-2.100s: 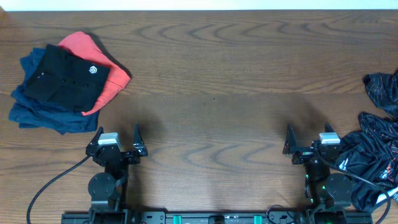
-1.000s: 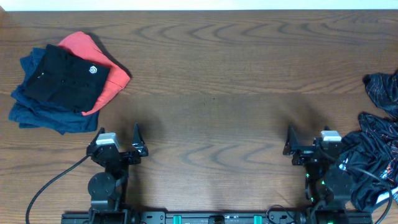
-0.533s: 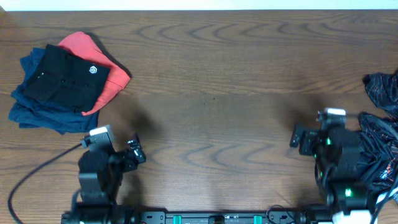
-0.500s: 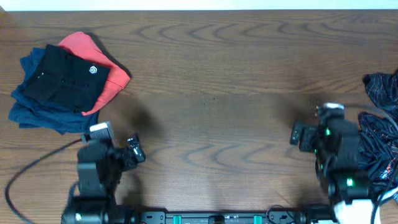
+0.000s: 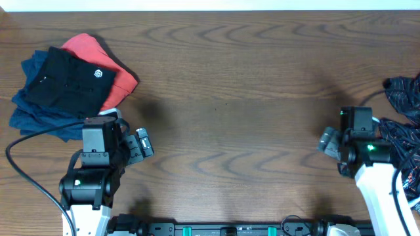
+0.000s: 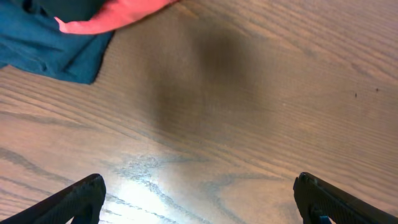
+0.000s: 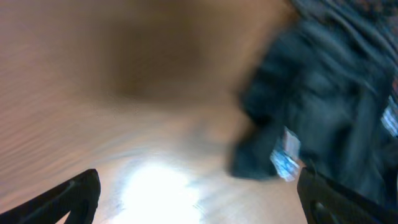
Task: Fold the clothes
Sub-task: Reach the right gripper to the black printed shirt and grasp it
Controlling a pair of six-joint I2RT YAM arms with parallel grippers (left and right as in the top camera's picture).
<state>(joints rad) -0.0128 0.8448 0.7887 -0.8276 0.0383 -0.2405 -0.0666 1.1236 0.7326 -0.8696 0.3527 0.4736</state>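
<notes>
The black patterned shirt point(image 5: 403, 141) lies crumpled at the table's right edge, partly out of frame. It fills the right half of the blurred right wrist view point(image 7: 329, 106), with a small white tag showing. My right gripper point(image 5: 330, 141) is open and empty just left of the shirt; its fingertips point(image 7: 199, 199) stand wide apart over bare wood. My left gripper point(image 5: 141, 145) is open and empty over bare table at the front left; its fingertips point(image 6: 199, 199) stand wide apart.
A pile of folded garments sits at the back left: a plain black shirt with a white emblem point(image 5: 71, 82) on a coral-red one point(image 5: 111, 62) and a navy one point(image 5: 39, 118). The navy corner point(image 6: 56, 53) shows in the left wrist view. A black cable point(image 5: 26, 170) runs to the left arm.
Both arms have risen from their rest poses and swung outward. The right gripper moved right towards the crumpled shirt. The left gripper barely moved.
</notes>
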